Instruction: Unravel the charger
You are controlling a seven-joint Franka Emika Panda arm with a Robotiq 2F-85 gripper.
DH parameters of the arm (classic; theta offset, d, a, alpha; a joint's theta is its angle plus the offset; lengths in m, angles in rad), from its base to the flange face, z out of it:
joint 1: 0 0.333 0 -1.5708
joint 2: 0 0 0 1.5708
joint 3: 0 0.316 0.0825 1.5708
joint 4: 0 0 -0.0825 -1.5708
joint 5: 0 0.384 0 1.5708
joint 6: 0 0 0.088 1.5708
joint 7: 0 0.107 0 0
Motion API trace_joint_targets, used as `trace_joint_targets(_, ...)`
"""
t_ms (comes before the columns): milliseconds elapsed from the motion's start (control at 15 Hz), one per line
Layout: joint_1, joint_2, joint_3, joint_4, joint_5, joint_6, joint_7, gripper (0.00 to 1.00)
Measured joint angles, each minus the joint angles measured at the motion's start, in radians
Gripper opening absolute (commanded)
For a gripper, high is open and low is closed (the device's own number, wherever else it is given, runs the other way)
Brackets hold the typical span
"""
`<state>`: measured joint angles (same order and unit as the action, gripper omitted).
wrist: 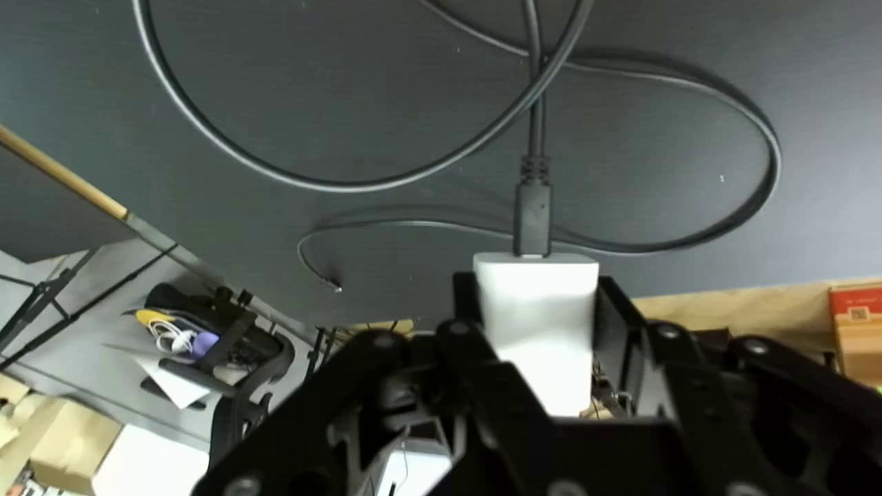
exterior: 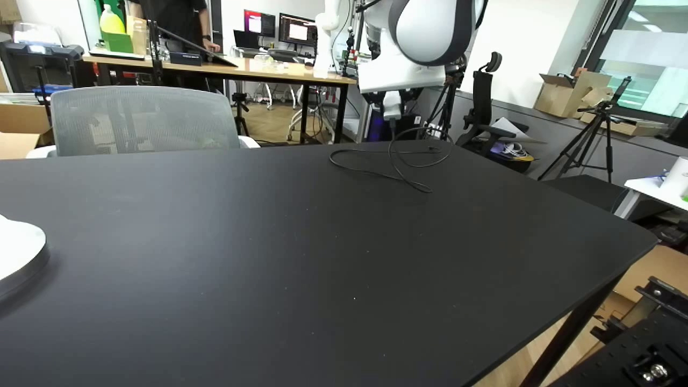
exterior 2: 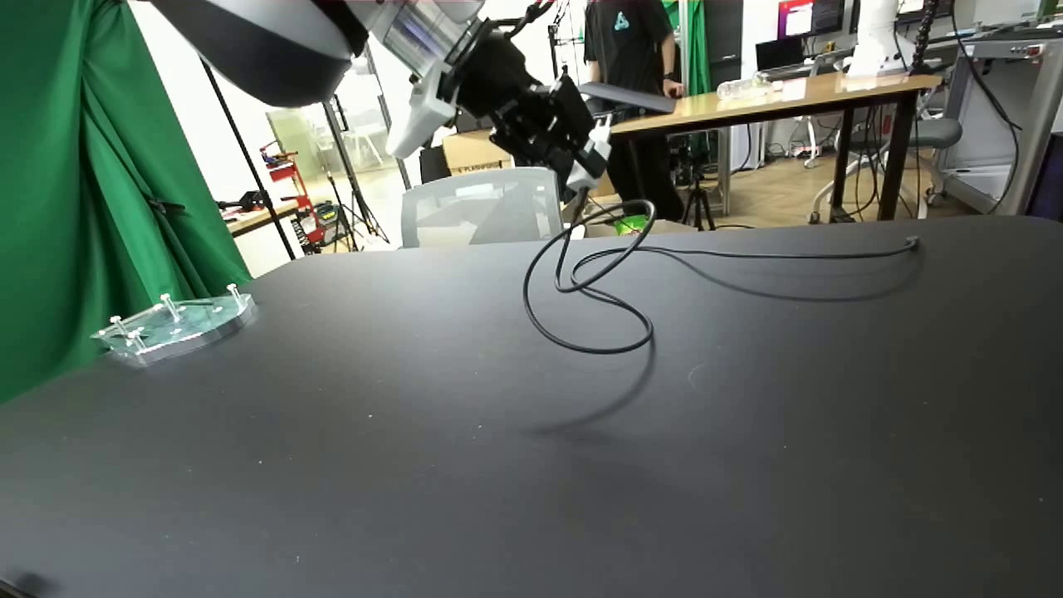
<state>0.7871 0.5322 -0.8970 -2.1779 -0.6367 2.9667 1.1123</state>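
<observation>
A white charger block point(wrist: 541, 337) with a black cable point(wrist: 344, 187) plugged into it is between the fingers of my gripper point(wrist: 539, 300) in the wrist view. The gripper is shut on the block and holds it above the black table. In both exterior views the gripper point(exterior: 391, 99) point(exterior 2: 581, 158) is near the table's far edge. The cable hangs from the block in loops and crosses itself, and part of it lies on the table point(exterior 2: 604, 351) point(exterior: 365, 171). Its free end point(exterior 2: 912, 242) rests on the table to the right in an exterior view; it also shows in the wrist view point(wrist: 336, 286).
The black table point(exterior: 269, 258) spreads below the gripper. A clear plate with upright bolts point(exterior 2: 178, 328) lies near its left edge in an exterior view. A white rounded object point(exterior: 19, 250) sits at the left. A grey chair point(exterior: 145, 121) stands behind the table's edge.
</observation>
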Motion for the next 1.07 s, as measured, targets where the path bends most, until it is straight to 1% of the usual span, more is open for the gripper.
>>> trace_joint_targets(200,0.206,0.081,-0.21,-0.004,-0.113,0.096,0.117,0.18)
trace_joint_targets(267,0.268,0.116,-0.266,-0.011,-0.114,0.126,0.125,0.18)
trace_joint_targets(333,0.315,0.146,-0.297,-0.025,-0.102,0.152,0.108,0.18)
trace_joint_targets(400,0.339,0.158,-0.294,-0.044,-0.081,0.171,0.062,0.18)
trace_joint_targets(467,0.348,0.158,-0.272,-0.068,-0.048,0.185,-0.002,0.18)
trace_joint_targets(600,0.346,0.149,-0.221,-0.116,0.021,0.207,-0.144,0.18)
trace_joint_targets(733,0.329,0.125,-0.173,-0.161,0.067,0.24,-0.28,0.18)
trace_joint_targets(867,0.288,0.078,-0.116,-0.196,0.094,0.266,-0.411,0.18)
trace_joint_targets(1000,0.215,0.007,-0.036,-0.224,0.114,0.276,-0.544,0.18)
trace_joint_targets(1067,0.168,-0.03,0.012,-0.236,0.124,0.281,-0.612,0.18)
